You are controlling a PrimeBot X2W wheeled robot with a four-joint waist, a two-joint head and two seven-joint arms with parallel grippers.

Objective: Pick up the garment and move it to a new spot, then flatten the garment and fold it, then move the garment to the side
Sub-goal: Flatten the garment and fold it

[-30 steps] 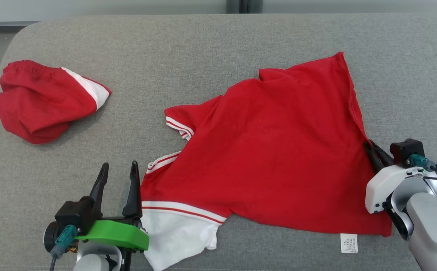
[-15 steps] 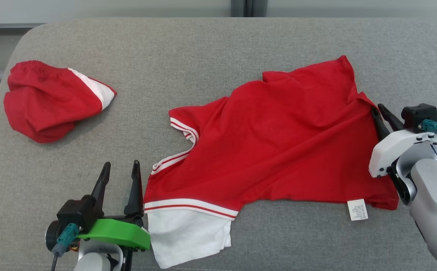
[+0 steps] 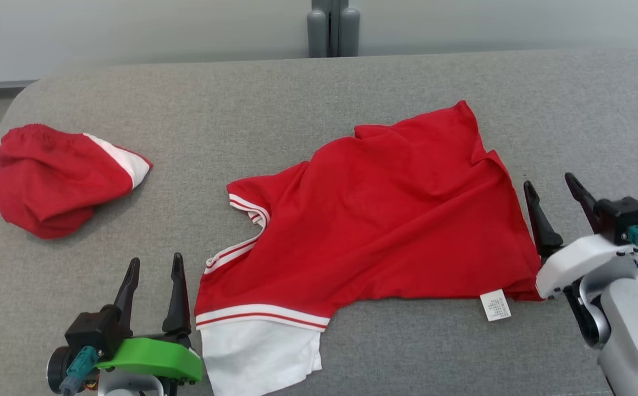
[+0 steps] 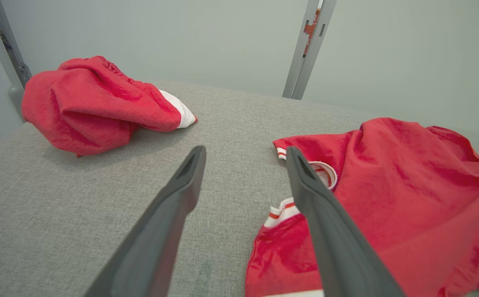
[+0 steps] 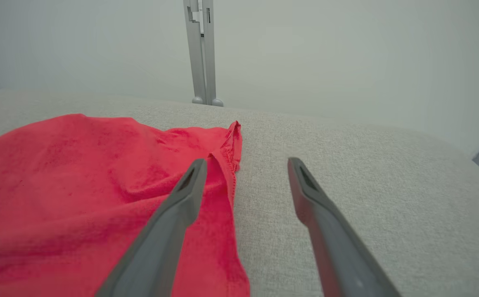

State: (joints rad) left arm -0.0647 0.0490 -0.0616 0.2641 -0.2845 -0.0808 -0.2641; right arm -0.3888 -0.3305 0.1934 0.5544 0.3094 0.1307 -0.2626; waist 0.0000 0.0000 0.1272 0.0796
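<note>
Both tools are seen spread wide, with nothing held between their fingers. The right tool (image 3: 548, 180) is placed just to the right of the garment (image 3: 385, 220), whose right hem (image 5: 234, 165) runs alongside that tool's left finger. In the right wrist view this finger is laid over the hem while the other stands over the bare table (image 3: 242, 110). Whether cloth is touched cannot be told. The left tool (image 3: 155, 258) is held low, with the garment's striped sleeve opening (image 3: 247, 206) and white panel (image 3: 258, 352) just to its right. A second red garment (image 3: 55, 176) is bundled well away, ahead of the left tool and to its left.

The garment is spread on the table between the two tools, but it is not flat. Ridges are seen across the middle, a corner ahead of the right tool is turned over, and the white panel is rumpled. A label (image 3: 495, 305) sticks out behind and to the left of the right tool. Flattening is judged to be unfinished.

Several things could go wrong from here. If the right tool were clenched where it stands, only a sliver of hem, or a single layer, might be caught, and the cloth could slip free under tension. If only one side were pulled, the garment could be dragged bodily rather than stretched, and the ridges deepened. If folding were begun over these wrinkles, they would be pressed into the fold. A wide sweep of the left tool could also disturb the bundled garment.
</note>
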